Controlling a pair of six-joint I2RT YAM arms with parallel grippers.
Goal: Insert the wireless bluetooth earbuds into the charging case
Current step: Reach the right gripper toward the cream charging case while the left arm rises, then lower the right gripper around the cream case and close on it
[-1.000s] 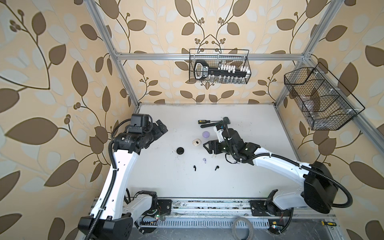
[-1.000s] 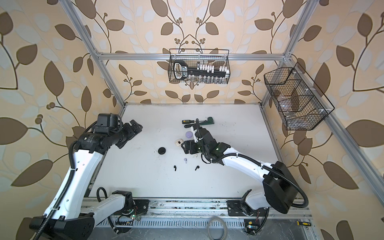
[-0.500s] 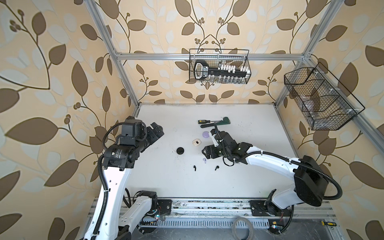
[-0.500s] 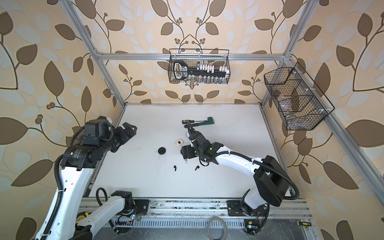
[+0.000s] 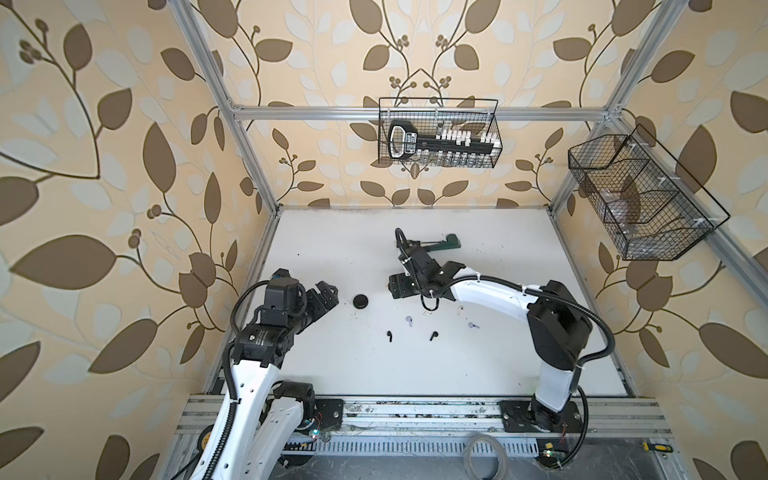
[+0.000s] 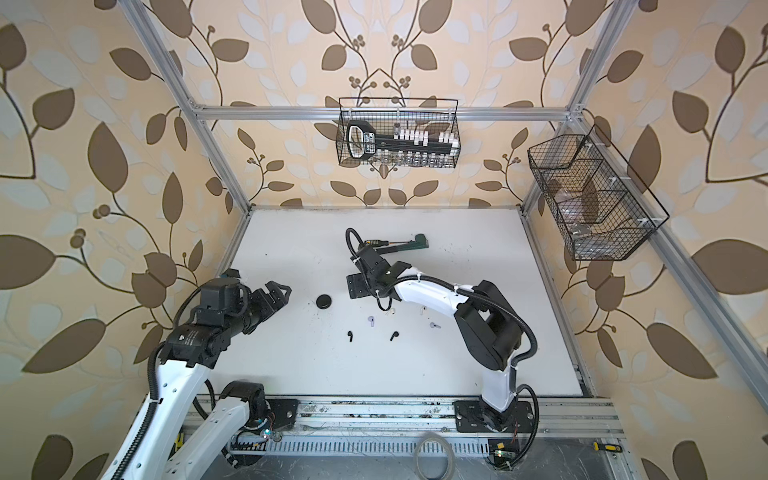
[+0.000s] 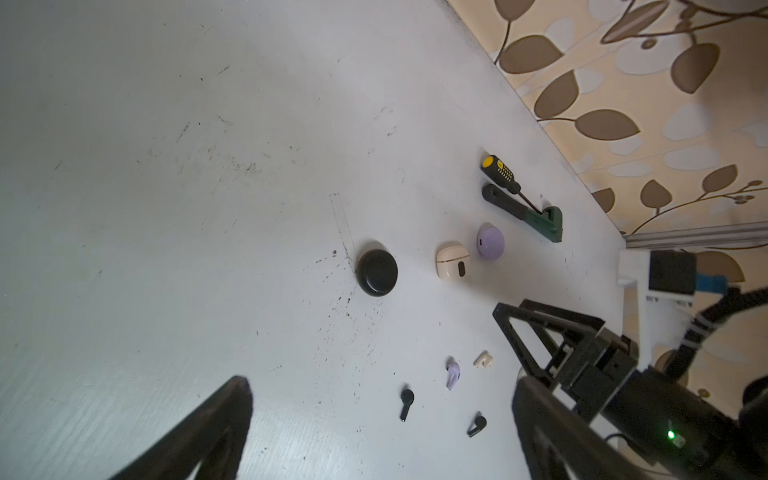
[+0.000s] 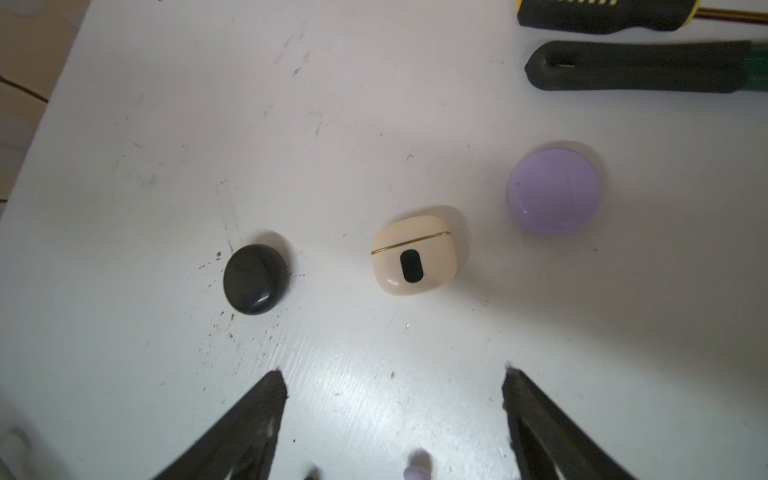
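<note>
The wireless bluetooth earbuds (image 5: 409, 320) lay scattered loose on the table (image 5: 498, 257), near the shut cream charging case (image 8: 413, 261). We judged them light, stiff and slippery, best pinched across the stem. The right gripper (image 8: 392, 376) and left gripper (image 5: 328, 296) both stood spread, empty. We read no writing on earbuds or case.

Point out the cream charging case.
In the right wrist view, the cream case lies between the black case and the lavender case, ahead of the right gripper.
</note>
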